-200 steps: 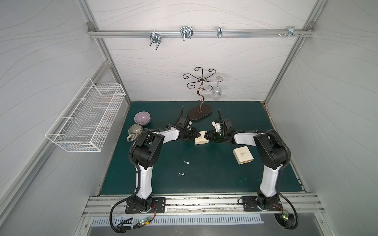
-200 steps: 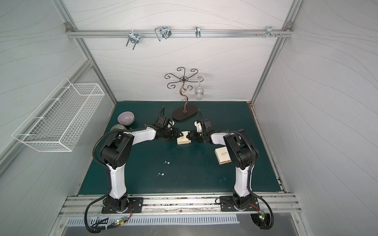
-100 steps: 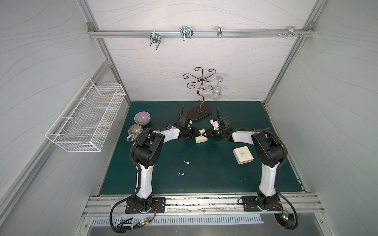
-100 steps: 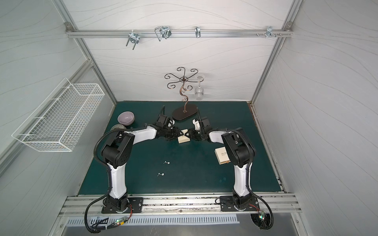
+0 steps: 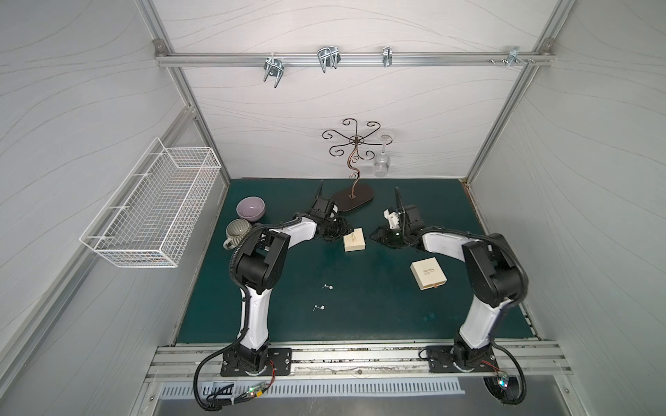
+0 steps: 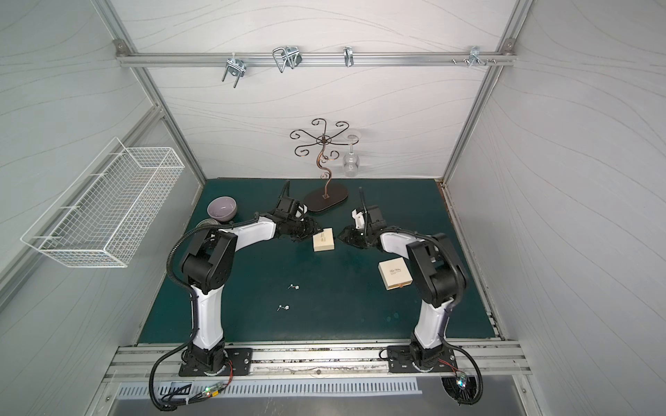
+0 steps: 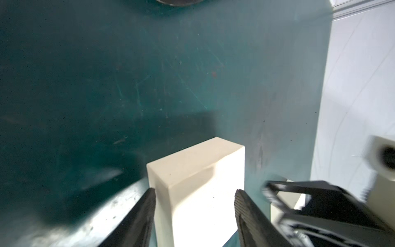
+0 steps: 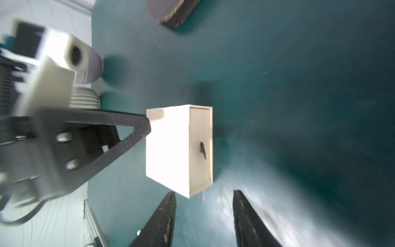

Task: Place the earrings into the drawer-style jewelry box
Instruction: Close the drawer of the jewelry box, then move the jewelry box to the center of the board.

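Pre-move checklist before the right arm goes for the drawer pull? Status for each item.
1. Left gripper closed across the drawer-style jewelry box: ok.
2. Right gripper open and empty: ok.
3. Pull tab faces the right gripper: ok.
4. Right fingers on the pull tab: not ok, short of it.
5. Drawer open: not ok, it sits flush in the box.
6. Earrings on the mat, clear of both arms: ok.
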Controlling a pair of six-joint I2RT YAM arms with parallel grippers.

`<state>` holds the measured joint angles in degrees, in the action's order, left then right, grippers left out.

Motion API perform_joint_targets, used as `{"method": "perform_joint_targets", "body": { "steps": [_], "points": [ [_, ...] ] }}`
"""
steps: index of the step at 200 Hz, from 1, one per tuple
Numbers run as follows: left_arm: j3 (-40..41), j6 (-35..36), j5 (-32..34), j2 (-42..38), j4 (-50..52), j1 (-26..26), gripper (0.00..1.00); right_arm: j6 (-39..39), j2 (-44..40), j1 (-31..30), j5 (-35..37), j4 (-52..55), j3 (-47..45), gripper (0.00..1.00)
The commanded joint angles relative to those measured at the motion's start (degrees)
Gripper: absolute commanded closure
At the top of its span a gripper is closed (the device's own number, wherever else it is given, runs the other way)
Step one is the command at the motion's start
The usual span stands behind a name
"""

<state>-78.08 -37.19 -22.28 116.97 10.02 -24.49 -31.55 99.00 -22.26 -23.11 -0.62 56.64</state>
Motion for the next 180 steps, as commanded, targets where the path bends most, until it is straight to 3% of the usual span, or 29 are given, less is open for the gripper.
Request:
{"method": "perform_joint_targets", "body": {
  "steps": [1,39,86,119,180],
  "points": [
    [-3.1,3.9,6.7,-6.3,5.2,-1.5,0.35,2.2,-10.6,2.7,4.1,7.7,-3.4,0.52],
    [-4.8,8.0,11.4,-11.7,7.5,-8.1,0.32,1.8,-28.3,9.2,11.8,19.8,-9.6,0.48],
    [-13.0,11.3,5.8,-4.6,6.6,-16.3,0.28,-5.0,-45.9,16.4,20.3,36.4,-14.3,0.44],
    [-19.5,12.8,0.4,3.6,6.3,-19.1,0.25,-11.6,-50.9,17.0,29.7,49.4,-14.8,0.45],
    [-30.4,13.9,-5.5,15.9,7.2,-22.5,0.18,-16.5,-57.2,18.3,28.3,50.8,-22.6,0.42]
  ]
}}
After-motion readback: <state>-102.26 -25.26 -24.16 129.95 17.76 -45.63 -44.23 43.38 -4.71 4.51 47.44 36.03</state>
